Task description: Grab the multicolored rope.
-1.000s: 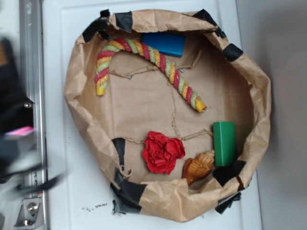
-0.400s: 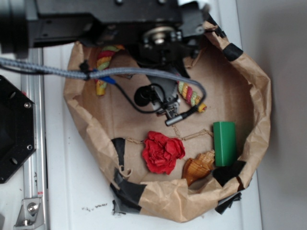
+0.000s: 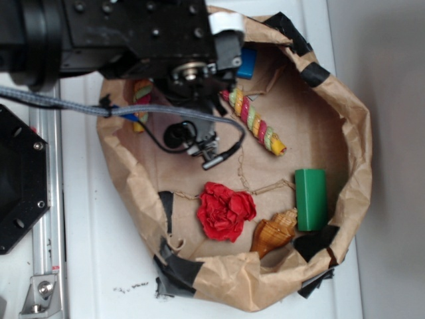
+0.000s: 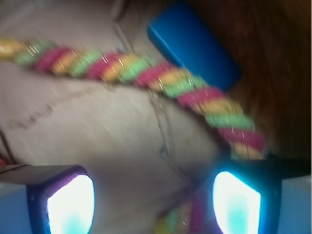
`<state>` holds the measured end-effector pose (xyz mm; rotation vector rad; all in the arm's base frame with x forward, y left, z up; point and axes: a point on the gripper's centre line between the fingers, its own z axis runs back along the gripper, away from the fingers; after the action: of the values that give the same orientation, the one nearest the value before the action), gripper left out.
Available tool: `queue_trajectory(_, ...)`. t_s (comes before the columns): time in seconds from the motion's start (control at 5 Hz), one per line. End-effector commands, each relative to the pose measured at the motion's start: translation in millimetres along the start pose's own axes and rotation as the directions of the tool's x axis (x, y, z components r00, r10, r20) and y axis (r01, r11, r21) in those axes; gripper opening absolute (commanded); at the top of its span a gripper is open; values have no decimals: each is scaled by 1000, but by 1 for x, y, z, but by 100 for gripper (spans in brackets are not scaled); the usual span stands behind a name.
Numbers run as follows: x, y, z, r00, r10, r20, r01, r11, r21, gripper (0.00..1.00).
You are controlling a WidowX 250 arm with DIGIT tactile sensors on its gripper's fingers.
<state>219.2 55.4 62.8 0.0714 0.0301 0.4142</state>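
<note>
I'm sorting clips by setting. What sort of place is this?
Probably a lab test bench, not a home: a taped brown paper bin of odd props, like a twisted red, yellow and green rope and red fabric flower, on a white surface.

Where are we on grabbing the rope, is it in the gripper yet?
Done: the arm is over the paper bag, above the multicolored rope. In hand: positioning; in the wrist view the gripper is open, its fingers apart with the rope's short end between them and the rest ahead, beside the blue block. Left: descend, close on it and lift.
</note>
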Motion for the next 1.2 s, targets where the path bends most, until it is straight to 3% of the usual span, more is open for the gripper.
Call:
queue_trajectory(0.0, 11, 41, -9, 999, 44, 29, -46, 996, 79, 100)
queue_trajectory(0.4, 21, 54, -27, 998, -55, 11, 53, 988, 147, 100)
queue_trajectory(0.8, 23, 53, -46, 997, -43, -57, 51, 987, 155, 100)
queue_trajectory(1.0, 24, 50, -55, 985, -163, -62, 172, 968, 184, 100)
